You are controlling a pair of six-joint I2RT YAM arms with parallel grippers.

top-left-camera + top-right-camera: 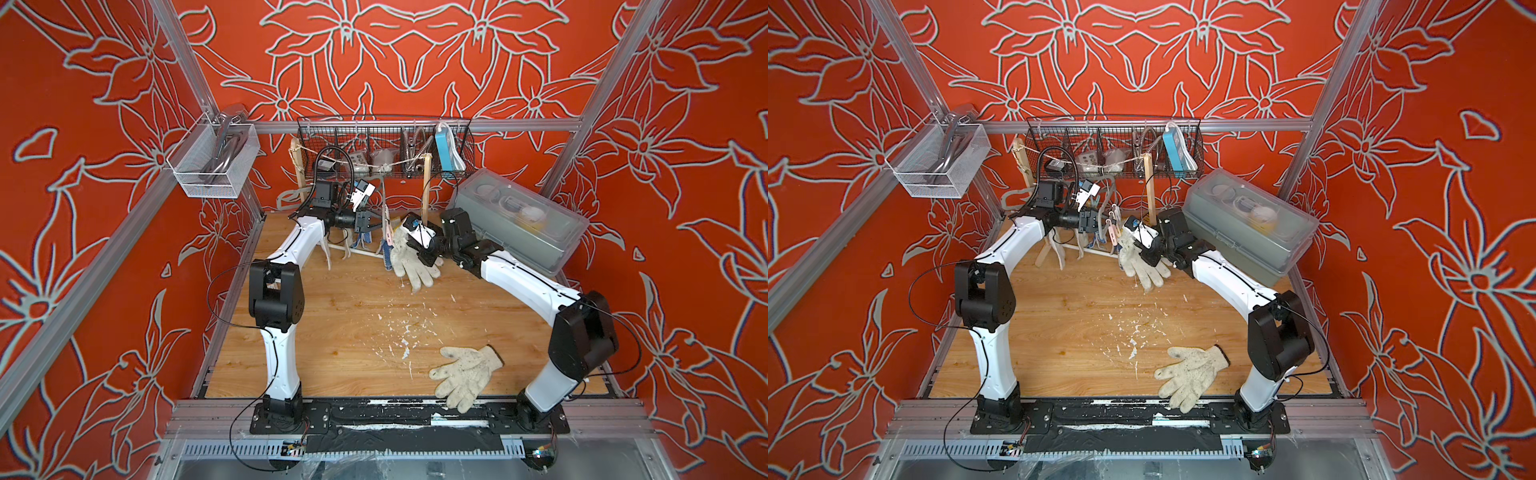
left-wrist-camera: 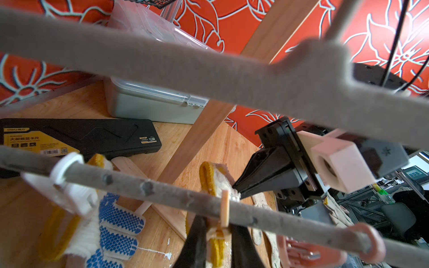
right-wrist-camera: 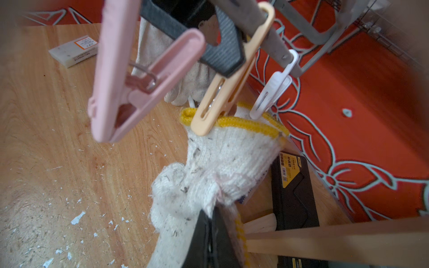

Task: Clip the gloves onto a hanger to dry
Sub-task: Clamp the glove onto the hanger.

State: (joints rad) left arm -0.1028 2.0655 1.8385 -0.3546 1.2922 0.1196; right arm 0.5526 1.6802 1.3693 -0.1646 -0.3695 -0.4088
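Note:
A grey hanger bar hangs at the back of the table, carrying white, beige and pink clips. My left gripper is shut on the beige clip, one black finger on each side. That clip's mouth sits over the yellow cuff of a soiled off-white glove. My right gripper is shut on this glove lower down and holds it up at the bar. A blue-dotted glove hangs from the white clip. Another off-white glove lies flat near the table's front edge in both top views.
The pink clip hangs with nothing in it beside the beige one. A grey plastic box stands at the back right, with a black case on the table behind the hanger. Wooden posts hold the hanger's string. White flakes litter the table.

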